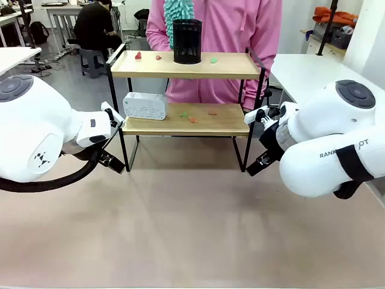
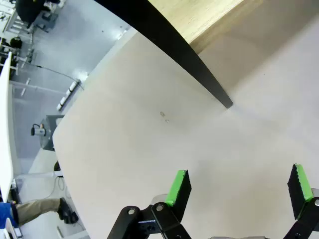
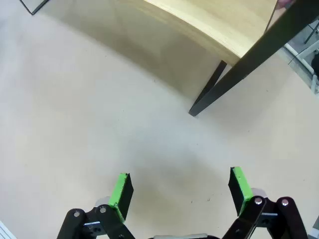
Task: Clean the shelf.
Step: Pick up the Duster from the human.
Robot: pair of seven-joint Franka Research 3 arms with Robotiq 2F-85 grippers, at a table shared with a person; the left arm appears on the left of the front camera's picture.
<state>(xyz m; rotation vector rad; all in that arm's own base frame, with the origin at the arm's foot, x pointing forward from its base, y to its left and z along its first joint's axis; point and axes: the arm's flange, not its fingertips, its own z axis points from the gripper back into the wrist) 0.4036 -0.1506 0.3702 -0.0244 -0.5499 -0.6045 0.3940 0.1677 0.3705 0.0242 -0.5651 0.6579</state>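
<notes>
We are facing across the beige table [image 1: 192, 229] at the shelf [image 1: 234, 65], which is standing at its far side with its long axis running crosswise to us, a person in a pink hoodie [image 1: 240, 27] waiting right behind it. We are holding the left gripper [image 1: 113, 161] near the shelf's front left leg and the right gripper [image 1: 258, 164] near its front right leg, so each arm is sitting about equally near its own end, low and on our side of the boards. In the wrist views the left gripper [image 2: 239, 184] and the right gripper [image 3: 179, 189] are both spreading their green pads wide apart and gripping nothing. A white button box [image 1: 145, 106] is sitting on the lower board's left end, a black mesh cup [image 1: 187, 42] with a teal duster [image 1: 178, 11] is standing mid-top, and small red, orange and green scraps [image 1: 213, 60] are lying on both boards. We are reading only "RANK" and "OT" on the right arm [image 1: 337, 153].
</notes>
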